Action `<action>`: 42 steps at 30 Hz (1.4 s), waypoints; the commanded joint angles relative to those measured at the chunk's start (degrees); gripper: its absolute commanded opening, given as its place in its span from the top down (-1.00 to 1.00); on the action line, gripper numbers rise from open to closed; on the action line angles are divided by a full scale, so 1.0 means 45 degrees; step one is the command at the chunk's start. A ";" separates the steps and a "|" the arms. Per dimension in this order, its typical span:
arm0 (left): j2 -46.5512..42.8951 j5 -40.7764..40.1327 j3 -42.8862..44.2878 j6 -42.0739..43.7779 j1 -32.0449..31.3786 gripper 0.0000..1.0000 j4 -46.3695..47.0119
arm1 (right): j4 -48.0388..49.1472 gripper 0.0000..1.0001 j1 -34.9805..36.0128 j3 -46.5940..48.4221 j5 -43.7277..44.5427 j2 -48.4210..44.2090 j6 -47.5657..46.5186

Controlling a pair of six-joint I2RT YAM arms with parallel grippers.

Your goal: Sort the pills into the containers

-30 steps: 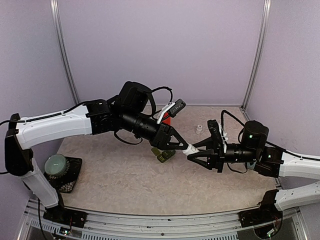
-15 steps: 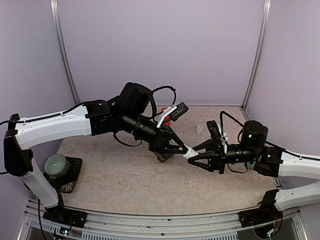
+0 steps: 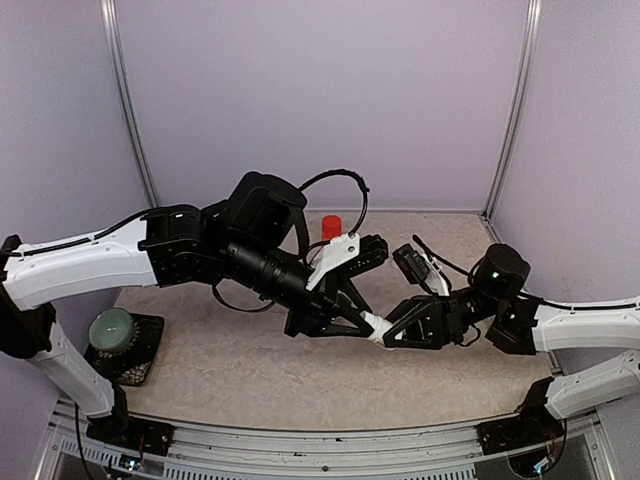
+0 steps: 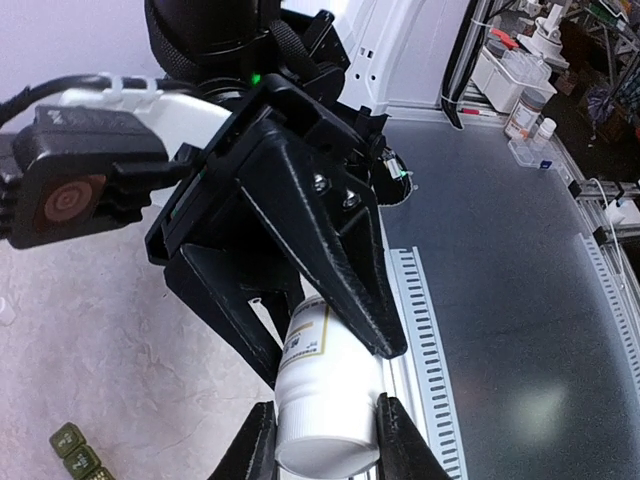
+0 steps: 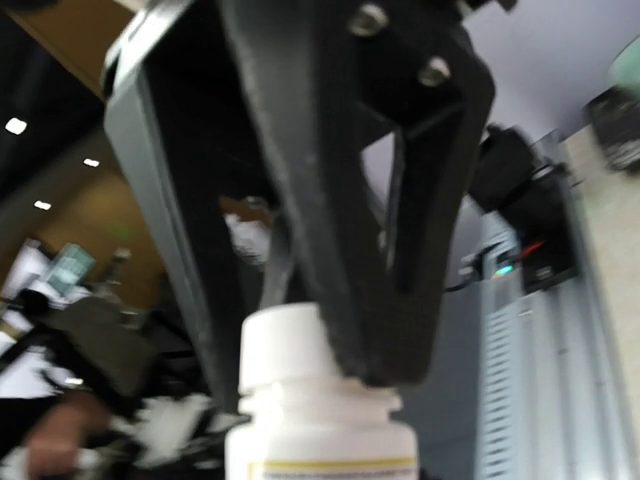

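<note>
— While the containers (image 4: 75, 452) lie on the table (image 4: 90, 330) at the lower left of the left wrist view, well apart from both arms, where does the sorting stand?

— Early, I'd judge. No pills show anywhere, and the lids look shut, though the strip is small in view. The step in hand is opening the white pill bottle (image 4: 330, 405), which hangs in the air between the two arms, above the table's near half.

— And the claws?

— The left claw (image 4: 325, 445) is closed on the cap (image 5: 285, 345) end, a finger pressed to each side. The right claw (image 4: 332, 352) is closed on the labelled body. Neither touches anything else.

— So what does the next move call for?

— A twist, probably: one claw turns the cap while the other stops the body from spinning, both on one axis. If the grip slips on the smooth cap, it won't loosen. Once it's off, the bottle wants holding mouth-up so nothing spills.

— Anything else about?

— A pale bowl (image 3: 112, 328) on a dark tray at the far left, and a small red thing (image 3: 331, 226) behind the left arm. Neither matters for this step.
</note>
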 commanded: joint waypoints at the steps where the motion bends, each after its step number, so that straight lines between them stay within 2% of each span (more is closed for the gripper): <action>1: -0.0566 0.0484 -0.0744 0.1437 -0.1032 0.85 0.0229 | 0.2722 0.79 -0.0424 0.0154 0.1095 0.0737 0.4739; 6: -0.1194 -0.0158 -0.1130 0.1719 -0.1530 0.88 0.0508 | 0.4259 0.72 -0.0427 0.0009 0.1202 0.1341 0.6660; 10: -0.1320 -0.0696 -0.1339 0.1464 -0.1682 0.95 0.0714 | 0.3869 0.35 -0.0424 0.0277 0.1094 0.1251 0.6153; 12: -0.1356 -0.0827 -0.1487 0.1018 -0.1492 0.97 0.0922 | 0.1707 0.11 -0.0424 0.0727 0.1254 0.0749 0.4150; 15: -0.1403 -0.0468 -0.1589 -0.0085 -0.0952 0.97 0.1286 | -0.3686 -0.21 -0.0425 0.1778 0.2309 -0.0145 -0.0697; 19: -0.1586 0.0227 -0.1965 -0.1578 -0.0316 0.96 0.1881 | -0.6097 -0.45 -0.0429 0.2122 0.3904 -0.1306 -0.4286; 23: -0.1168 -0.0185 -0.1479 -0.2924 0.0263 0.96 0.1341 | -0.8824 -0.48 -0.0366 0.2732 0.5302 -0.2246 -0.7974; 28: -0.0304 -0.0907 -0.0878 -0.5142 0.1396 1.00 0.0064 | -1.0972 -0.56 0.0447 0.3313 0.7758 -0.2971 -1.0864; 37: 0.0535 -0.1281 -0.0826 -0.6283 0.2205 1.00 -0.0365 | -1.2683 -0.57 0.2344 0.4387 1.1633 -0.1012 -1.2741; 42: 0.0943 -0.0606 -0.0734 -0.6412 0.2319 1.00 -0.0334 | -1.2999 -0.57 0.3272 0.4919 1.3400 0.0137 -1.3192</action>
